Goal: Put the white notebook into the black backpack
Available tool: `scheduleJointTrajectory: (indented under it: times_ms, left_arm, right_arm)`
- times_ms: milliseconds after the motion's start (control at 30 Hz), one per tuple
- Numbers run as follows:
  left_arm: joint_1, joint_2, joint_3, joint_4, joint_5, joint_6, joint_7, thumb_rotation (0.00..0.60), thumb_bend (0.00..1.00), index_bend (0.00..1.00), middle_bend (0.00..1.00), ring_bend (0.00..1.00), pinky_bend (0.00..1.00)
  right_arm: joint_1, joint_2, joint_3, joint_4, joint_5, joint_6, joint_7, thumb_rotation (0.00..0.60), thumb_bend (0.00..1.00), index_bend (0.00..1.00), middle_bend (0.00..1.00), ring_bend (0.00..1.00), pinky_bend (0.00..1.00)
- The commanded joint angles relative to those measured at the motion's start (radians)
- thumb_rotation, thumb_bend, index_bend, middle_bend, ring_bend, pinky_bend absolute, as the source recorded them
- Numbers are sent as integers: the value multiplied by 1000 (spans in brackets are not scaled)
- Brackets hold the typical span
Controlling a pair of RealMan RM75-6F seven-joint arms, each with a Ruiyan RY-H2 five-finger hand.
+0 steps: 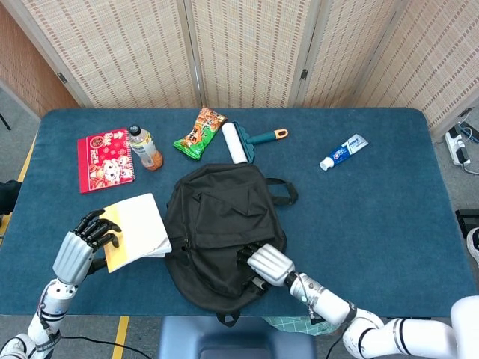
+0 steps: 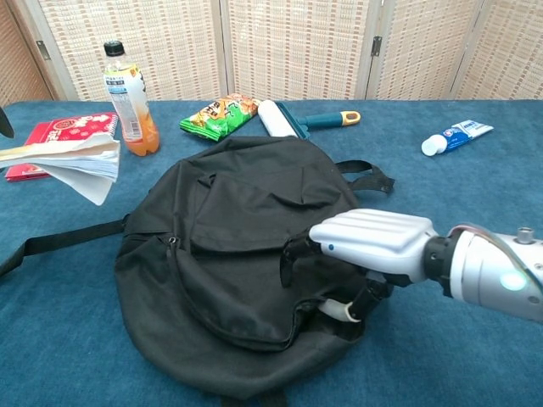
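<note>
Blue desk [image 1: 374, 217], woven screens behind. Black backpack [image 1: 221, 224]: centre, flat, zip slightly parted at near right. White notebook [image 1: 138, 230]: left of backpack, gripped and raised off the desk by left hand [image 1: 78, 247]; not yet inside. Right hand [image 1: 266, 263]: fingers curled into near-right backpack fabric, apparently gripping. Remaining: open, insert.
</note>
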Motion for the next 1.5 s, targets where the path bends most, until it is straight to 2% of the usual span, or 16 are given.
scheduleJointTrajectory:
  times_ms: [33, 200, 300, 400, 600, 833, 1033, 1233, 1500]
  left_arm:
    - [2, 2, -1, -3, 0, 4, -1, 600, 539, 703, 499, 412, 266]
    - [5, 11, -5, -15, 0, 16, -11, 600, 540, 704, 499, 413, 267]
    - [4, 21, -7, -26, 5, 27, -23, 600, 540, 703, 500, 412, 267]
    - [0, 31, -8, -49, 15, 43, -37, 600, 540, 704, 499, 412, 268]
    - [-25, 54, -3, -124, 62, 81, -48, 600, 539, 703, 499, 412, 269]
    - [-91, 83, -1, -228, 151, 103, -14, 600, 538, 704, 499, 412, 271]
    - [-135, 101, 7, -298, 218, 100, 28, 600, 537, 704, 499, 412, 272]
    - [-161, 102, 15, -326, 256, 82, 57, 600, 536, 704, 501, 412, 272]
    - [-183, 79, 23, -310, 268, 54, 62, 600, 536, 704, 501, 413, 272]
  right_arm:
    - [12, -33, -2, 20, 19, 14, -48, 600, 556, 482, 289, 234, 252]
    - [6, -66, 13, 49, 17, 80, -54, 600, 659, 629, 379, 316, 309]
    - [8, -69, 38, 53, 30, 106, -32, 600, 681, 664, 407, 342, 318]
    - [19, -66, 75, 49, 68, 112, -16, 600, 681, 669, 410, 344, 318]
    - [70, -82, 170, 71, 212, 82, -9, 600, 680, 673, 412, 347, 318]
    - [162, -145, 268, 143, 404, 62, -40, 600, 681, 669, 412, 350, 318]
    - [251, -207, 325, 231, 542, 66, -81, 600, 681, 670, 412, 351, 318]
    - [312, -253, 367, 293, 576, 103, -81, 600, 679, 669, 412, 352, 319]
    - [359, -274, 419, 321, 582, 136, -26, 600, 682, 667, 408, 351, 318]
